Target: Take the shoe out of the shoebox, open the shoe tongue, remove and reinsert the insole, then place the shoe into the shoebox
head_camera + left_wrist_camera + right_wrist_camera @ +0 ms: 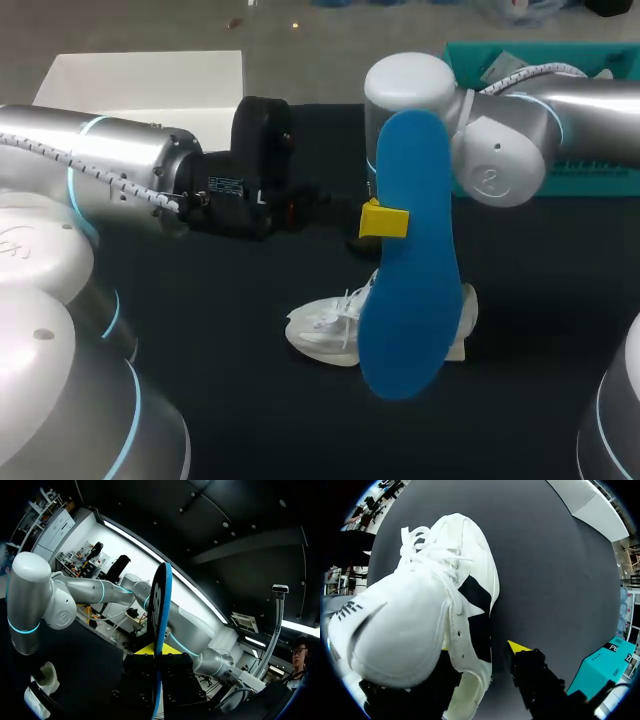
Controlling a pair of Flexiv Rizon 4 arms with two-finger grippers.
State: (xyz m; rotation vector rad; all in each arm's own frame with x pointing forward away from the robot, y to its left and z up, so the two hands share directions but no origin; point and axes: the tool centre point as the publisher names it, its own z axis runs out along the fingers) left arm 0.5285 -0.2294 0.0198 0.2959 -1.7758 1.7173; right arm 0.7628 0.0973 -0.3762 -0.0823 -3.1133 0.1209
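A large blue insole [410, 260] is held upright above the table, and my left gripper [381, 222] is shut on its edge. In the left wrist view the insole [161, 605] stands edge-on between that gripper's [156, 652] fingers. Under it a white laced shoe [325, 328] lies on the black table. My right arm [500, 150] comes down behind the insole, which hides its gripper in the head view. In the right wrist view my right gripper [475, 675] straddles the rim of the shoe [410, 625]. One yellow-tipped finger [518, 648] stands just off the shoe's side, and the other is hidden behind the shoe.
A teal box [600, 70] stands at the back right of the table, also seen as the teal box [600, 665] beside my right gripper. A white box [150, 80] lies at the back left. Bare black table [220, 330] surrounds the shoe.
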